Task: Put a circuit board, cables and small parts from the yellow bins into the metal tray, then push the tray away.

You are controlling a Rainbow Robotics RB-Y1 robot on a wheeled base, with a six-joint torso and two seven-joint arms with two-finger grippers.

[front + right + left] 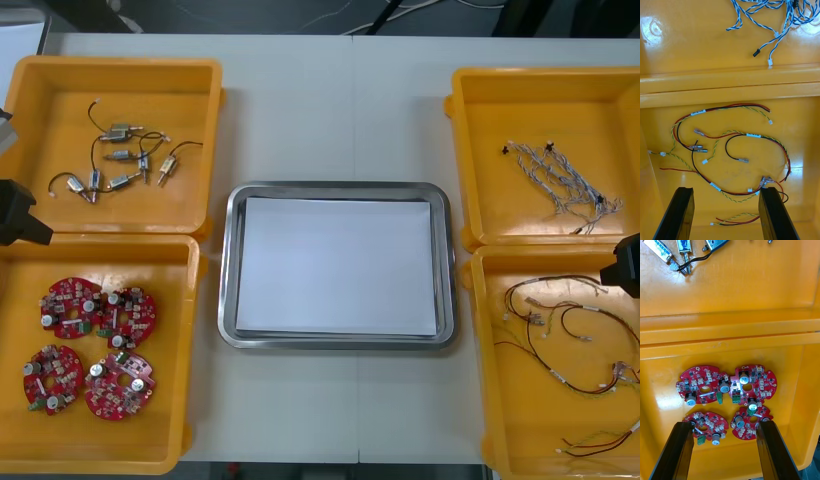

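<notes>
1. Circuit boards (90,345): four round red ones in a two-by-two cluster. They lie flat, component side up, in the near-left yellow bin (195,330), just left of the metal tray (232,270).
2. Look: silver can capacitors, white connectors, a green terminal block, a centre hole. Neighbouring boards touch at the rims. They're round, so there's no long axis to line up on.
3. Left tool (723,425): fingers apart, nothing between them, hanging over that same bin. In the left wrist view two boards sit right at the fingertips and the other two just beyond. This is the relation that counts: the boards are straight ahead of and under this tool.
4. The left arm is clearly the nearer one; the right arm is on the tray's opposite side.
5. Right tool (725,189): fingers apart, empty, over the near-right yellow bin (478,350), just right of the tray. Under it is a loose tangle of red-and-yellow cables (752,135) and black leads.
6. Far-left yellow bin (212,130), left of the tray: small metal parts (120,155) with black leads. Far-right yellow bin (460,150), right of the tray: blue-and-white cables (555,178).
7. The tray sits mid-bench (330,110), white inside, nothing loaded. My read: task at the start, board pick first.
8. Risk: with rims touching, lifting one board may drag its neighbour.
</notes>
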